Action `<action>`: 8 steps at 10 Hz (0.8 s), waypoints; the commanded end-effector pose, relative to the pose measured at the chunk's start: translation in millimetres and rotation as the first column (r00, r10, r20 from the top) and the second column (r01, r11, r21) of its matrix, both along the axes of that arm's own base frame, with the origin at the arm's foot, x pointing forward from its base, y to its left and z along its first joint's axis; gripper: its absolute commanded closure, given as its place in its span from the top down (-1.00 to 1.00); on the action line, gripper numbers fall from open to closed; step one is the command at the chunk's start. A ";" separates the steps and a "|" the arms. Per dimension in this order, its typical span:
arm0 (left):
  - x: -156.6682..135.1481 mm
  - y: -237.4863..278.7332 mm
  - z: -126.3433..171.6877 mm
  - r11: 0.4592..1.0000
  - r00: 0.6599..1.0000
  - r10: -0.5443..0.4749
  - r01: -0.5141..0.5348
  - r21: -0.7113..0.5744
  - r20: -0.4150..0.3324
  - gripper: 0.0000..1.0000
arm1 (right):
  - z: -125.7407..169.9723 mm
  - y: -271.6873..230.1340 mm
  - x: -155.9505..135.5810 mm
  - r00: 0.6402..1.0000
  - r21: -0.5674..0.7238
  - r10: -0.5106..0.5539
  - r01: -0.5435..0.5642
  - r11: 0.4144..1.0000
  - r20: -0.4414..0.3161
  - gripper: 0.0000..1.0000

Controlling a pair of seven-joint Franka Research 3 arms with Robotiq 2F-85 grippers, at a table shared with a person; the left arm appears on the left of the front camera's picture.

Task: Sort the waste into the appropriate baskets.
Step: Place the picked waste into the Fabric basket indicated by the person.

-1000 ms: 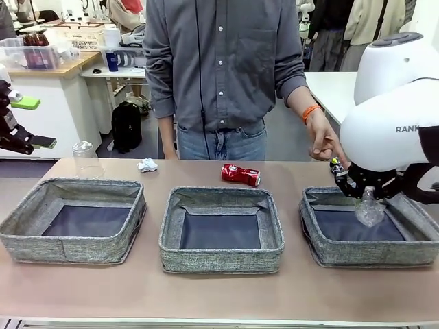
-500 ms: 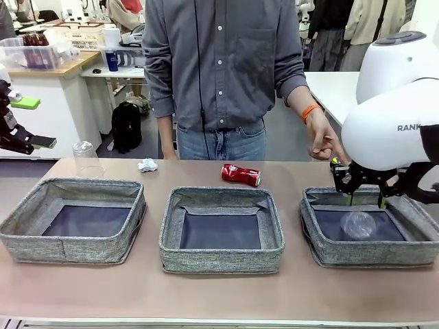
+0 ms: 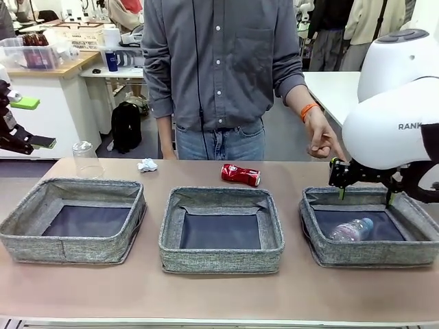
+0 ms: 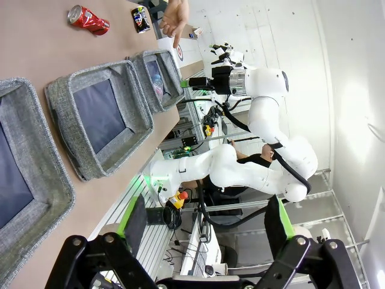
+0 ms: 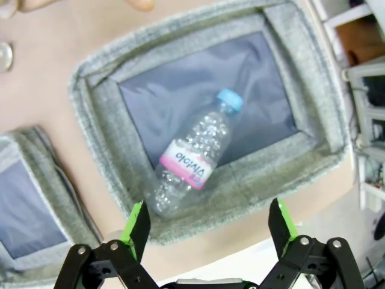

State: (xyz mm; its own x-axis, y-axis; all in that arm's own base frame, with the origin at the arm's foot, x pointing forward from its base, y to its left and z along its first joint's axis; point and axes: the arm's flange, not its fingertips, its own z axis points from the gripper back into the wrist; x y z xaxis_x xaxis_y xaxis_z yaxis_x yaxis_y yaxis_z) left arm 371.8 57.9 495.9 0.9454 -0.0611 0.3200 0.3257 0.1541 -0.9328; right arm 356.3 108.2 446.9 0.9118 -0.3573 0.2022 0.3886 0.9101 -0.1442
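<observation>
The clear plastic bottle (image 3: 351, 229) with a blue cap lies on its side in the right basket (image 3: 374, 255). My right gripper (image 3: 365, 195) hangs open just above that basket, holding nothing. In the right wrist view the bottle (image 5: 195, 156) rests free on the dark bottom, beyond my open right gripper (image 5: 209, 232). A red crushed can (image 3: 241, 175), crumpled white paper (image 3: 147, 164) and a clear cup (image 3: 85, 157) sit on the far side of the table. A dark can (image 4: 140, 19) lies near the red can (image 4: 88, 19). My left gripper (image 3: 33, 123) is held open at the far left.
The left basket (image 3: 72, 250) and middle basket (image 3: 221, 260) hold nothing. A person stands at the far side, one hand (image 3: 322, 140) hanging just behind my right gripper. Bare tabletop runs along the front edge.
My right gripper has opened and let go of the bottle, which dropped into the right basket and tipped onto its side. The left arm has not moved.
</observation>
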 end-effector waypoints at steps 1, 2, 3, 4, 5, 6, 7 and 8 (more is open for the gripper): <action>-0.2 -0.4 2.6 1.000 1.000 0.005 -0.005 -0.009 0.010 1.00 | 2.0 0.9 2.2 0.999 0.070 -0.029 0.027 0.997 0.019 1.00; -0.2 -0.4 2.6 1.000 1.000 0.005 -0.005 -0.009 0.010 1.00 | 9.2 3.0 2.7 0.999 0.126 -0.029 0.025 0.992 0.025 1.00; -0.2 -0.4 2.6 1.000 1.000 0.005 -0.005 -0.009 0.010 1.00 | 22.4 7.3 3.8 0.999 0.220 -0.032 0.026 0.975 0.025 1.00; -0.2 -0.4 2.6 1.000 1.000 0.005 -0.005 -0.009 0.010 1.00 | 42.3 16.3 3.4 0.999 0.396 -0.003 -0.012 0.918 0.037 1.00; -0.2 -0.4 2.6 1.000 1.000 0.005 -0.005 -0.009 0.010 1.00 | 59.8 24.8 4.8 1.000 0.581 0.017 0.000 0.814 -0.024 1.00; -0.2 -0.4 2.6 1.000 1.000 0.005 -0.005 -0.009 0.010 1.00 | 75.7 34.3 5.6 0.994 0.776 0.091 -0.012 0.631 -0.059 1.00; -0.2 -0.4 2.6 1.000 1.000 0.005 -0.005 -0.009 0.010 1.00 | 83.8 40.0 7.6 0.977 0.883 0.183 0.008 0.468 -0.106 1.00; -0.2 -0.4 2.6 1.000 1.000 0.005 -0.005 -0.009 0.010 1.00 | 83.6 40.7 9.0 0.962 0.942 0.230 0.063 0.330 -0.145 1.00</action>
